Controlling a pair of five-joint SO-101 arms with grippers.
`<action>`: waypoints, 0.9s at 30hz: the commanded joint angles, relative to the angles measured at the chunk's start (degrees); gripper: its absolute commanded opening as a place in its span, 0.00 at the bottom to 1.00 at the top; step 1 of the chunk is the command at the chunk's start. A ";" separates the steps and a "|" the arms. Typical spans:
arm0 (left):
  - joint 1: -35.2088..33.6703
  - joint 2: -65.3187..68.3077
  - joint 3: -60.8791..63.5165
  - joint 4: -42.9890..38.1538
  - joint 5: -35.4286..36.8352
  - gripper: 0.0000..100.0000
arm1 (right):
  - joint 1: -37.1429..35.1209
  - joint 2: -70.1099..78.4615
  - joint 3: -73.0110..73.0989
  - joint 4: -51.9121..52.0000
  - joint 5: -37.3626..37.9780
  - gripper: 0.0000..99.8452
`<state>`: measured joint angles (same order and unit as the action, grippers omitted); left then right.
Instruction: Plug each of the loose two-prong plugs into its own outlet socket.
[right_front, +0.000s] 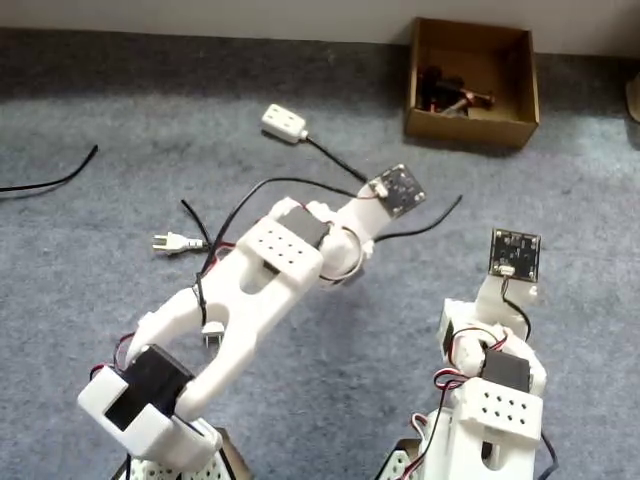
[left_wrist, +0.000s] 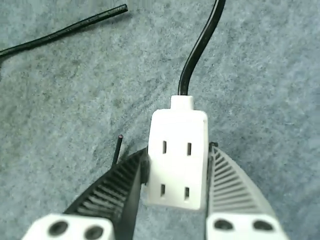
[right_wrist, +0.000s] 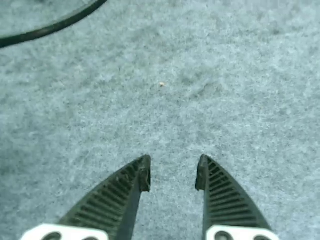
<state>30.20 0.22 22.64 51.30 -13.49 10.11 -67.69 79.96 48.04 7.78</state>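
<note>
Jaws noted first, left wrist view: left gripper (left_wrist: 178, 152) is clamped on both sides of a white socket block (left_wrist: 178, 170), slots facing the camera. Its black cord (left_wrist: 197, 50) is led away across grey carpet (left_wrist: 60, 100).

Right wrist view: right gripper (right_wrist: 173, 162) is held parted over bare carpet, with a black cable (right_wrist: 45, 30) well apart.

High view: a loose two-prong plug (right_front: 172, 241) is found on open carpet beside the left arm (right_front: 260, 270). A second socket block (right_front: 284, 122) lies farther off, and a cardboard box (right_front: 470, 80) is set near the far edge.
</note>
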 joint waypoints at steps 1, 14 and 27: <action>0.75 -3.74 3.91 -5.98 3.87 0.01 | -0.31 -1.19 -1.01 -1.27 0.35 0.15; 1.98 -3.56 13.05 -17.67 13.45 0.01 | -0.48 -1.19 -1.01 -1.27 0.35 0.15; 2.42 -1.80 14.90 -20.22 16.35 0.01 | -0.57 -1.19 -0.92 -1.27 0.35 0.15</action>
<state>32.13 -0.04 37.67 31.96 2.42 10.11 -67.69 79.96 48.04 7.78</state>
